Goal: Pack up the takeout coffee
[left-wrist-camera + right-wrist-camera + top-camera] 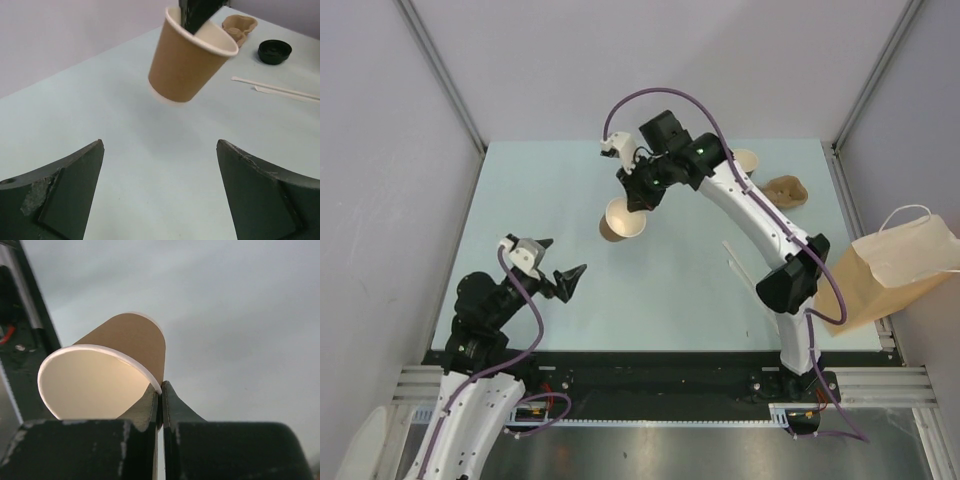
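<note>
My right gripper is shut on the rim of a kraft-brown paper cup and holds it tilted above the table, lidless. In the right wrist view the gripper pinches the cup wall, one finger inside it. In the left wrist view the cup hangs ahead of my left gripper, which is open, empty and high over the table. A second open cup stands at the back, partly hidden behind the right arm. One black lid lies on the table.
A flat brown cardboard cup carrier lies at the back right, also in the left wrist view. A brown paper bag with white handles lies at the right edge. Thin white sticks lie near the right arm.
</note>
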